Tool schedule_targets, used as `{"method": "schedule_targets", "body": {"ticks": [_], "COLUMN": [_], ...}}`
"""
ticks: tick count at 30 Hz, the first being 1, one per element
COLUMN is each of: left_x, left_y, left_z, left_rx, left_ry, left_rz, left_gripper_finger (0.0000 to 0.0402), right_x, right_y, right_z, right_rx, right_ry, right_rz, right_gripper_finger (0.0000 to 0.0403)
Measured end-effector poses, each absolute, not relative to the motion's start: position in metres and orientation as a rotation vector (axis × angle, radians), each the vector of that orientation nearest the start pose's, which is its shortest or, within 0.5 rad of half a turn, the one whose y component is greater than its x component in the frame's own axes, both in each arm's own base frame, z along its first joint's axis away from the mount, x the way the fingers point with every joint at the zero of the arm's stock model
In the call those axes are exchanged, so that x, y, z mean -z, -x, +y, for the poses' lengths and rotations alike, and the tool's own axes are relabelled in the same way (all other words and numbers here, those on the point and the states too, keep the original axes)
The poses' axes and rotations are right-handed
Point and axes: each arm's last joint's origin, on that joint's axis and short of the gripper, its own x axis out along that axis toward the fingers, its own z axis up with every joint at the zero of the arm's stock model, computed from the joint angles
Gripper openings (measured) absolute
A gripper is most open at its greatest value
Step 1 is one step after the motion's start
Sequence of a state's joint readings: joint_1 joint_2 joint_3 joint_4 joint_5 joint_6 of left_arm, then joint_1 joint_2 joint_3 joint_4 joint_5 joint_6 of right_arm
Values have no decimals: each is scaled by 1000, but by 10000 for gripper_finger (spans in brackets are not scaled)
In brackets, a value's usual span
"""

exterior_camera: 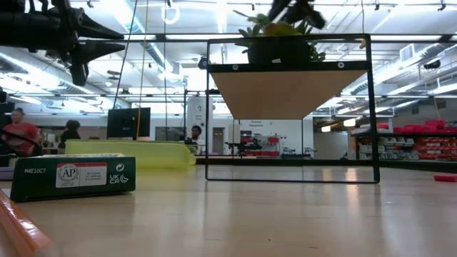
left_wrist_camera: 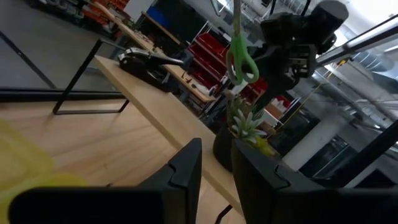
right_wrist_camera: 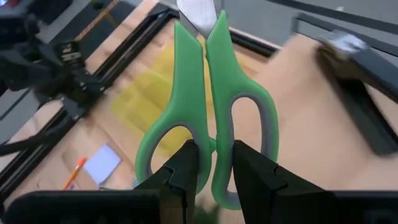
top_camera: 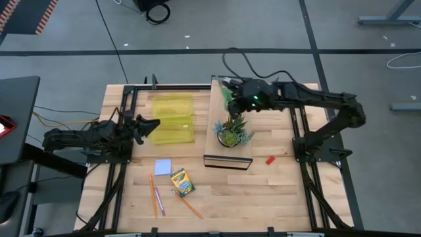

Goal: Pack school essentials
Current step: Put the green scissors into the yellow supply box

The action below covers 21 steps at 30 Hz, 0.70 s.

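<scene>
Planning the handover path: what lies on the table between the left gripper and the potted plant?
In the high view, only the yellow pouch lies between the left gripper and the potted plant; the rest is bare wood.

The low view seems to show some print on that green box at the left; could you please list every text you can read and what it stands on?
"AP", "UK CA" and "M4E1OC7" (last uncertain): on the green box.
Its finer print: too small to read.
Signs in the room behind: blurred.

One crayon box (top_camera: 182, 182), one pale blue pad (top_camera: 162, 166), three pencils (top_camera: 156, 197), one tiny red block (top_camera: 270, 159), one pair of green scissors (right_wrist_camera: 208, 106), one yellow pouch (top_camera: 172, 118), one potted plant (top_camera: 231, 131).
</scene>
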<state>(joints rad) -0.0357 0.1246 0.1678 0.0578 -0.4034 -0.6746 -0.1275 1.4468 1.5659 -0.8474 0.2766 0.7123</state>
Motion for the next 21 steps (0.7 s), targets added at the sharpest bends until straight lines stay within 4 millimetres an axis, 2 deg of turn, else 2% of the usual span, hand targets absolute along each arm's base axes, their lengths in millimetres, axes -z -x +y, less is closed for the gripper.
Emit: {"method": "schedule_targets", "body": {"ticks": [6,10,21], "left_x": [-218,-223,-235], "left_y": [-99,-109,-142], "left_z": [8,8,12], "left_rx": [-338,-359,-337], "left_ry": [718,705,687], "left_rz": [-189,-133,-145], "left_gripper_finger": [103,103,139], "right_x": [-398,-395,-399], "right_y": [-325,-342,-355], "right_z": [-56,-63,-81], "right_rx": [552,500,371], "right_ry": [-561,-545,-583], "right_rz": [583,609,549], "right_gripper_finger": [97,97,97]}}
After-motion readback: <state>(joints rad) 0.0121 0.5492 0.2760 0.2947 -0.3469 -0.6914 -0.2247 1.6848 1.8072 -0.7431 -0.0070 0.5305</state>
